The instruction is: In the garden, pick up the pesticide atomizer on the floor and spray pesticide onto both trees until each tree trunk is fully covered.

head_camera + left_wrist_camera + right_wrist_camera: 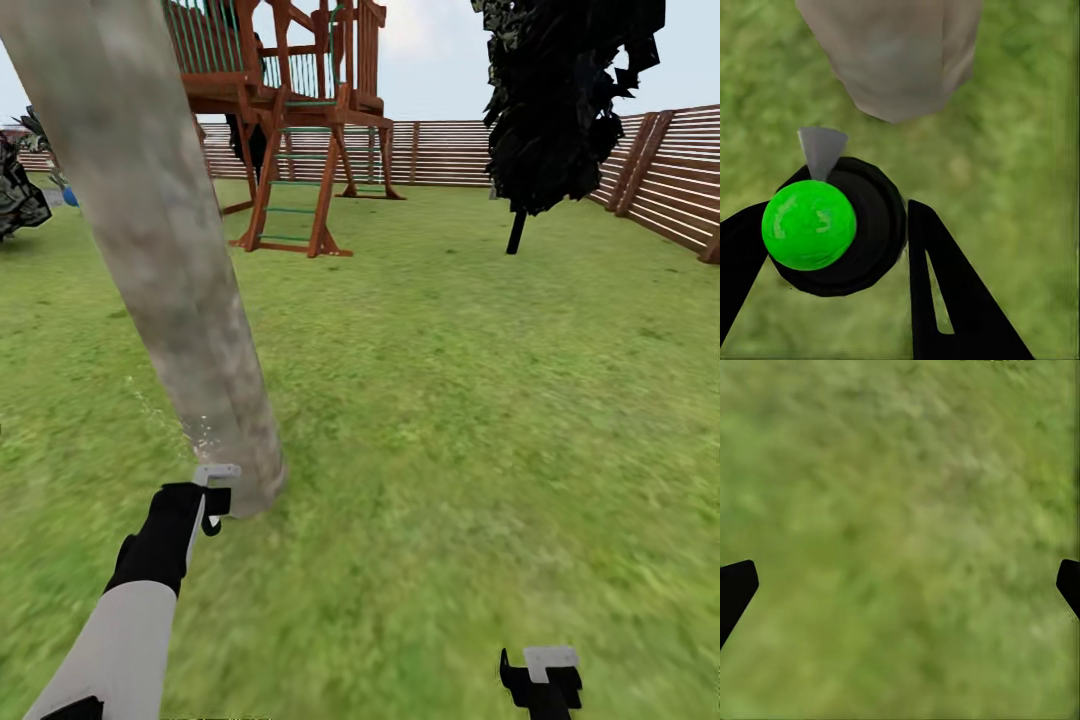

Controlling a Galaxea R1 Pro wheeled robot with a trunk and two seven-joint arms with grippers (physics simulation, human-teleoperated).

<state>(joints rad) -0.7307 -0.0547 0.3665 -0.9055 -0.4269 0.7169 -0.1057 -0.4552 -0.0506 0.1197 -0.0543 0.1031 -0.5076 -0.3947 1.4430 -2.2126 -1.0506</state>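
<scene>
The left claw (832, 247) is clenched on the atomizer (844, 225), a round black body with a glossy green cap and a grey cone nozzle aimed at the trunk (160, 250) base. The trunk is smooth, mottled grey-beige, its top cut off. Blurry lawn (450, 400) spreads to a slatted fence (660, 170). The right claw (900, 585) hangs released over grass, its fingertips barely in frame.
</scene>
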